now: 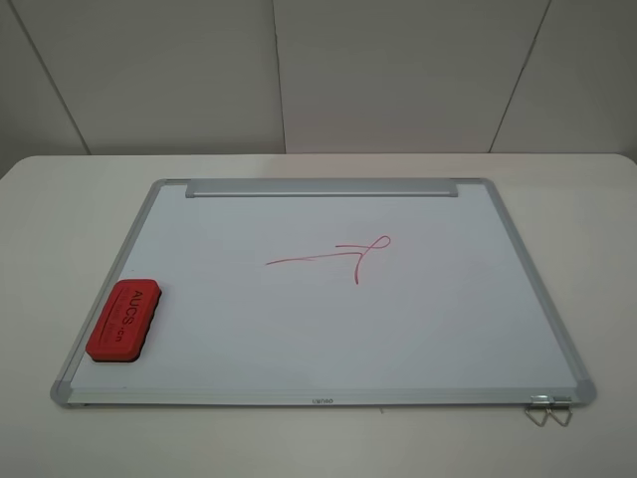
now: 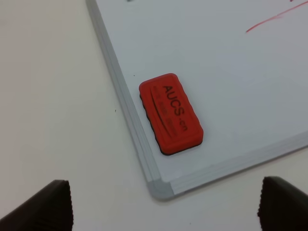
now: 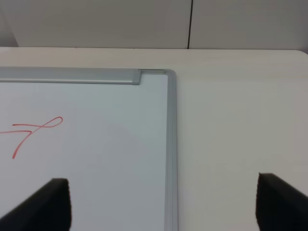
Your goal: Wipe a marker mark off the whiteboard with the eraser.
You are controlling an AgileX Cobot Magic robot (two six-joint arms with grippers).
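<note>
The whiteboard (image 1: pixel 418 329) lies flat on the table, silver-framed, with its tray strip (image 1: pixel 320 188) along the far edge. The red eraser (image 1: pixel 124 319) rests on the board's near left corner, lettering up. A long red line ending in a loop (image 1: pixel 343 255) crosses the board's middle; no small compact scribble shows in any view. In the left wrist view the eraser (image 2: pixel 171 113) sits ahead of my open left gripper (image 2: pixel 166 204), untouched. My right gripper (image 3: pixel 163 204) is open over the board's right frame (image 3: pixel 171 144), holding nothing. Neither arm appears in the exterior view.
The board sits on a white table (image 1: pixel 60 219) with a panelled wall behind. A metal wire clip (image 1: pixel 550 408) hangs off the board's near right corner. Bare tabletop surrounds the board on all sides.
</note>
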